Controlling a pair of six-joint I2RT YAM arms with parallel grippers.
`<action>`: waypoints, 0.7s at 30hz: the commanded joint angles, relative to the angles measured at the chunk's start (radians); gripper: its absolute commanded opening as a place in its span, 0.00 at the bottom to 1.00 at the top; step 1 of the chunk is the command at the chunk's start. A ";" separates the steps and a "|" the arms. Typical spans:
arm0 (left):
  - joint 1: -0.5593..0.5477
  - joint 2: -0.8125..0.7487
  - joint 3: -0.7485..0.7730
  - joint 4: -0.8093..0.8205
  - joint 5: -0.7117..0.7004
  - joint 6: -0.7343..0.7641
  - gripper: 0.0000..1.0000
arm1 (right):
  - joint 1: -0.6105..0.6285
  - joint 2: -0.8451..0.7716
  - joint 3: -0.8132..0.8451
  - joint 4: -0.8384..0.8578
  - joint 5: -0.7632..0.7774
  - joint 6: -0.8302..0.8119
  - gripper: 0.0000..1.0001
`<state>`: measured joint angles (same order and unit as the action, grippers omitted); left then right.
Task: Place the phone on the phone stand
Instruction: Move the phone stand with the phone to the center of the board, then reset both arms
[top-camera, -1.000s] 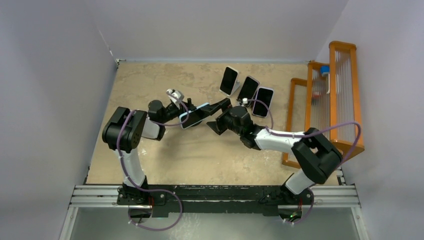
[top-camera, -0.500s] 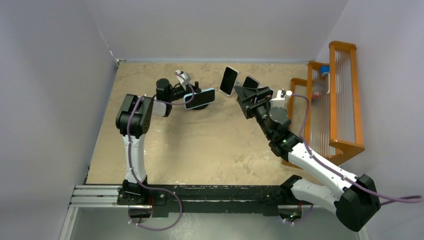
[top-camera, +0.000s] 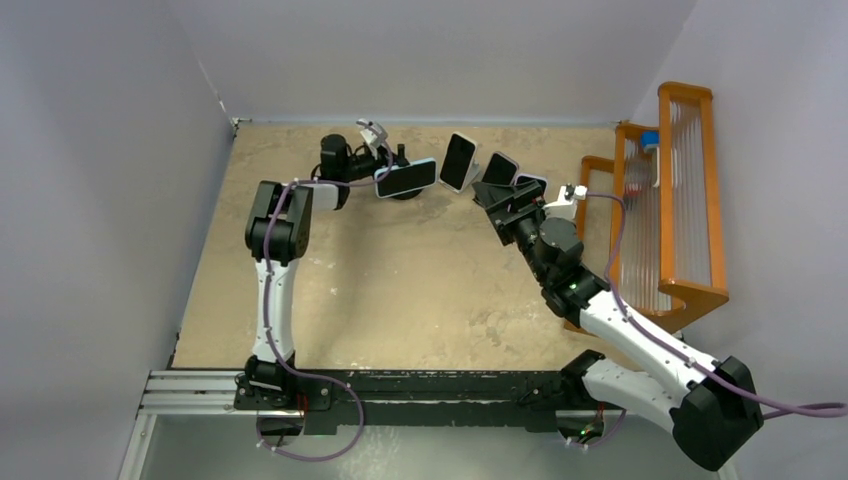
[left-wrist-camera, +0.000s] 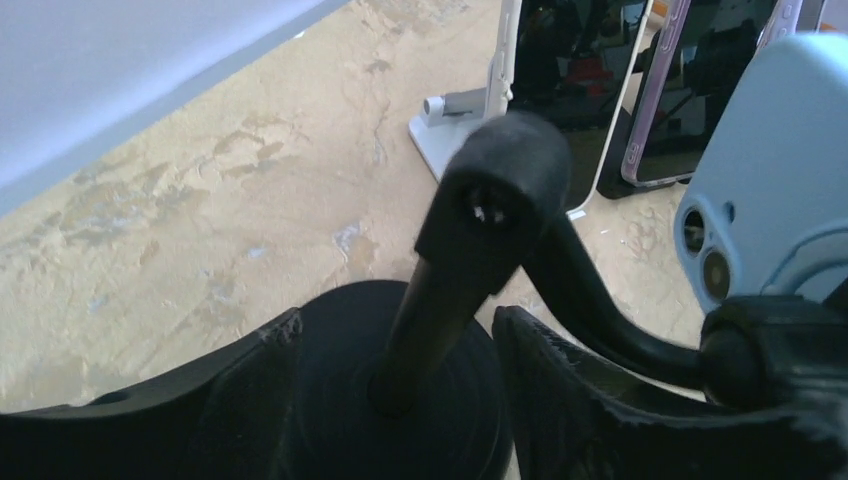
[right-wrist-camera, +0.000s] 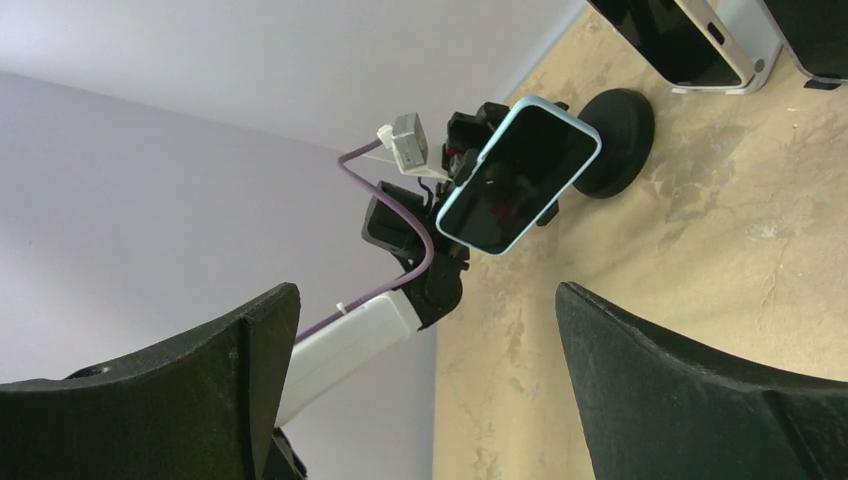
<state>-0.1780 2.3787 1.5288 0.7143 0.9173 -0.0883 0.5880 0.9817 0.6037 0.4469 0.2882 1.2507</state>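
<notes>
My left tool (left-wrist-camera: 395, 330) is opening around the black post of the phone stand (left-wrist-camera: 490, 200). Just right of it, the phone (left-wrist-camera: 790, 150) sits on the stand's head, so the placing looks done. Next, I judge, I should finish letting go gently and back off without tipping it. My left wrist sees only the phone's back. My right tool (right-wrist-camera: 425, 300), released and empty, sees its screen and the base resting on the surface (right-wrist-camera: 720, 240).

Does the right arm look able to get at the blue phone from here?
Probably yes. The right gripper is open and faces the phone, with only bare table between them. The left gripper sits behind the phone, so a front approach looks free.
</notes>
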 joint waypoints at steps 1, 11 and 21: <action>0.031 -0.073 -0.057 -0.012 0.000 0.019 0.71 | -0.004 -0.058 0.014 -0.015 0.019 -0.060 0.99; 0.109 -0.455 -0.522 0.049 -0.210 0.063 0.88 | -0.004 -0.120 0.010 -0.102 -0.048 -0.262 0.99; 0.112 -1.046 -1.100 0.075 -0.458 -0.072 0.91 | -0.004 -0.230 -0.031 -0.223 0.046 -0.321 0.99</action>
<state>-0.0662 1.5116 0.5766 0.7914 0.5961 -0.1135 0.5880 0.8116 0.5926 0.2443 0.2852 0.9749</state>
